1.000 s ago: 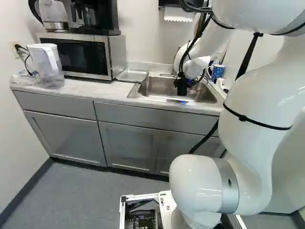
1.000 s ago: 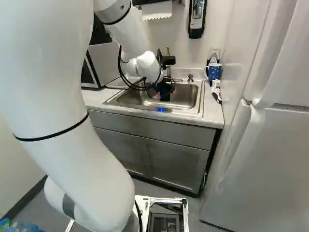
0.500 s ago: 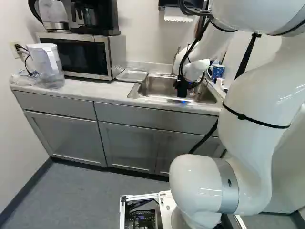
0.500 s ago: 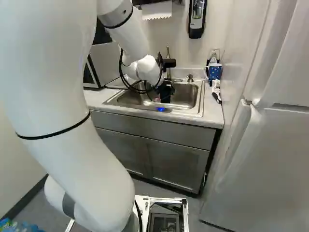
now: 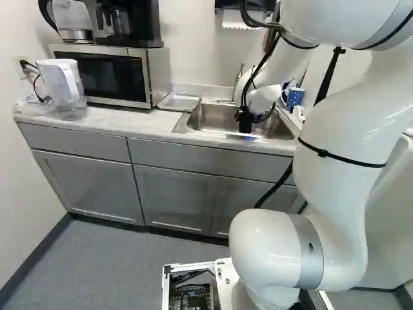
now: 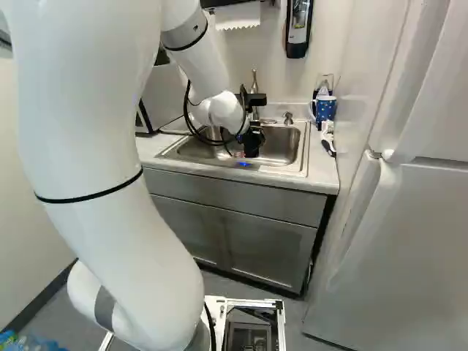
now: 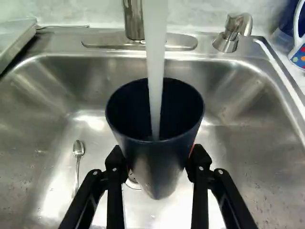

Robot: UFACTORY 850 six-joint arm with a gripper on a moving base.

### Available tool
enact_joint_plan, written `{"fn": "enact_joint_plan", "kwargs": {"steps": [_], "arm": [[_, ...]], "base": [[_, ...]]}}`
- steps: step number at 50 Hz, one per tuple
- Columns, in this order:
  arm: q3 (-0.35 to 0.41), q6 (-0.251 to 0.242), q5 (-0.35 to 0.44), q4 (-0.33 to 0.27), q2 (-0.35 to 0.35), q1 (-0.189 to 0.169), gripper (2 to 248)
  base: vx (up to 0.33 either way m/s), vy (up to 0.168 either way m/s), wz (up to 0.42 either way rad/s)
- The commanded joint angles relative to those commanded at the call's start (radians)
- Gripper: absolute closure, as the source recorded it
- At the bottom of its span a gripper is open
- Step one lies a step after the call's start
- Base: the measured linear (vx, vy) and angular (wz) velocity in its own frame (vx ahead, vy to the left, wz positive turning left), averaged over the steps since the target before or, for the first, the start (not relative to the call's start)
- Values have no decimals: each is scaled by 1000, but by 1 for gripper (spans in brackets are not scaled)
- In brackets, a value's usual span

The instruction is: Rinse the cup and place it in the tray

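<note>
Over the sink (image 6: 289, 146), my gripper (image 6: 252, 139) hangs at the end of the lowered arm. In the wrist view both fingers of the gripper (image 7: 157, 160) press on a dark blue cup (image 7: 157, 164) from two sides. The cup's open mouth faces up, and a stream of water from the faucet (image 7: 134, 21) runs into it. Beneath the cup lies the steel sink floor. The tray (image 5: 179, 101) stands on the counter between sink and microwave; part of its edge (image 7: 16, 40) shows in the wrist view.
A small spoon (image 7: 77, 160) lies in the sink beside the gripper. A blue dotted mug (image 6: 324, 109) and a white-handled brush (image 6: 328, 139) stand at the sink's far side. A microwave (image 5: 110, 74) and a pitcher (image 5: 64, 90) occupy the counter; a refrigerator (image 6: 409, 219) rises nearby.
The arm's upper links have swung a little, leftward in the left base view and rightward in the right one. The gripper has shifted only slightly over the sink. The base has stayed put.
</note>
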Motion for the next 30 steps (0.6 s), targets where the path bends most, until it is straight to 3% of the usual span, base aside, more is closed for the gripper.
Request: {"fn": "enact_joint_plan", "kwargs": {"steps": [15,30], "arm": [[0,0,59,0,0,0,125],[0,0,61,0,0,0,125]], "base": [[0,0,0],[0,0,0]]}}
